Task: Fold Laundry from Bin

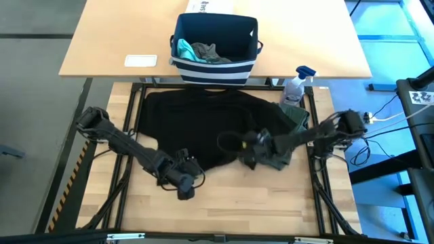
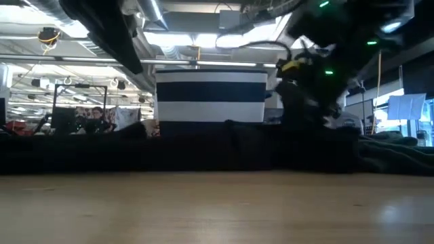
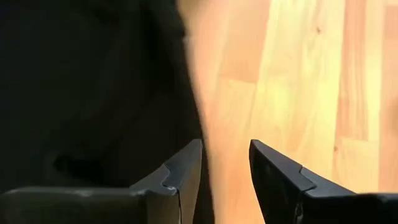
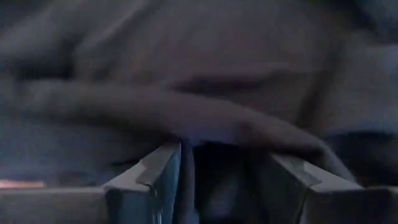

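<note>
From above, you see the black T-shirt [image 1: 203, 125] spread mid-frame, the olive-green piece [image 1: 285, 139] at its right edge, and the bin [image 1: 215, 47] at top centre holding teal and grey cloth. Your left gripper [image 1: 186, 188] sits lower left of centre, the right gripper [image 1: 248, 157] on the shirt's lower right edge.

Low view: the bin [image 2: 210, 95] stands centre, behind dark cloth.

Left wrist: fingers [image 3: 186, 171] are parted, holding nothing, over the shirt's edge [image 3: 93, 93] and bare table [image 3: 292, 74].

Right wrist: fingers [image 4: 158, 171] are parted with dark cloth [image 4: 199, 93] between them; you cannot tell if it is gripped.

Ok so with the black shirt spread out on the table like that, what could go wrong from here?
The right gripper sits where the black T-shirt meets the olive-green piece, so it might pinch both layers.

The left gripper is open at the shirt's near edge, partly over bare wood; closing there could miss the cloth.

The spray bottle stands close behind the shirt and could be knocked over.
</note>
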{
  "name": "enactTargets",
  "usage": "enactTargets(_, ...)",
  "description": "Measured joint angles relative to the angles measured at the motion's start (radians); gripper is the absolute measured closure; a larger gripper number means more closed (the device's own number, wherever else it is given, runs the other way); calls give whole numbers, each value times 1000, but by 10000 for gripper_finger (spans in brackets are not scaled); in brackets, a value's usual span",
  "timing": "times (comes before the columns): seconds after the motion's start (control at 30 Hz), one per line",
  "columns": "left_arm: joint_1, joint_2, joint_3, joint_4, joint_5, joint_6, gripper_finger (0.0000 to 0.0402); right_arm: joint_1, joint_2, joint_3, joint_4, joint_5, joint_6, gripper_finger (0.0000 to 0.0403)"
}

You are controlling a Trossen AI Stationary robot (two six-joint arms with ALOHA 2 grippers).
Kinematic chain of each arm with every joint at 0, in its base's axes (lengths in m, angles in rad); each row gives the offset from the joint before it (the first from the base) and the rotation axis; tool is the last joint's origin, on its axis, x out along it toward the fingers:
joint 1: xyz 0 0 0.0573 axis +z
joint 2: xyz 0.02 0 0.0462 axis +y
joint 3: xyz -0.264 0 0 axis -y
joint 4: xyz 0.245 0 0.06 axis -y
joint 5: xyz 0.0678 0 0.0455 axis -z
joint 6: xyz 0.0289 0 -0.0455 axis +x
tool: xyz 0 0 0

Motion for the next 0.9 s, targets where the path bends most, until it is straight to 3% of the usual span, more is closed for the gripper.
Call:
enactTargets(0.07, 6, -6, 0, -25, 0, 1, 271, -57, -36, 28, -8, -32, 6, 215)
enactTargets(0.13, 12, -12, 0, -61, 0, 1, 271, -83, -78, 48, -6, -151, -23, 215)
enactTargets(0.23, 16, -19, 0, -156, -1, -19, 271, -80, -113, 71, 6, -321, -49, 215)
enactTargets(0.33, 27, -22, 1, -228, -19, -57, 271, -38, -123, 73, 26, -416, -48, 215)
enactTargets(0.73, 193, -21, -154, -84, 23, -208, 271, 136, -44, 73, 18, -340, 57, 215)
enactTargets(0.9, 240, -21, -245, 55, 31, -261, 271, 166, -20, 73, 16, -315, 95, 215)
